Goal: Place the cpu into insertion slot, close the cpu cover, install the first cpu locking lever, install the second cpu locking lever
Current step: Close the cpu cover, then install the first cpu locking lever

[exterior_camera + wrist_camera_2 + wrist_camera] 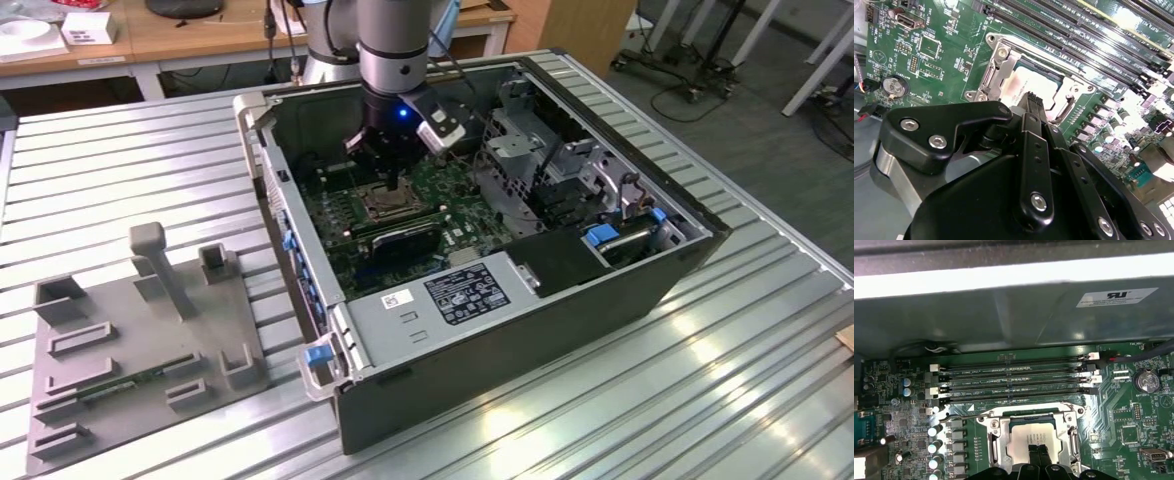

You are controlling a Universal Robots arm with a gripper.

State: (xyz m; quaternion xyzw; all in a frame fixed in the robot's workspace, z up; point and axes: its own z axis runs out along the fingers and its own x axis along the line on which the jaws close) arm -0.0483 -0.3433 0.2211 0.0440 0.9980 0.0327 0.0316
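- The black metal two-finger gripper (1036, 454) has its tips pressed together, with nothing seen between them, right over the small square silver-topped cpu (1021, 440).
- The cpu lies in the square dark insertion slot (1029, 418); the thin silvery frame-shaped cpu cover (999, 437) lies flat around it.
- Beyond are long black memory slots (1014, 382), then the grey metal case wall (1004, 315).

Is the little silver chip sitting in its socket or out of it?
In: the cpu lies flat inside the insertion slot, its metal rim framing it.
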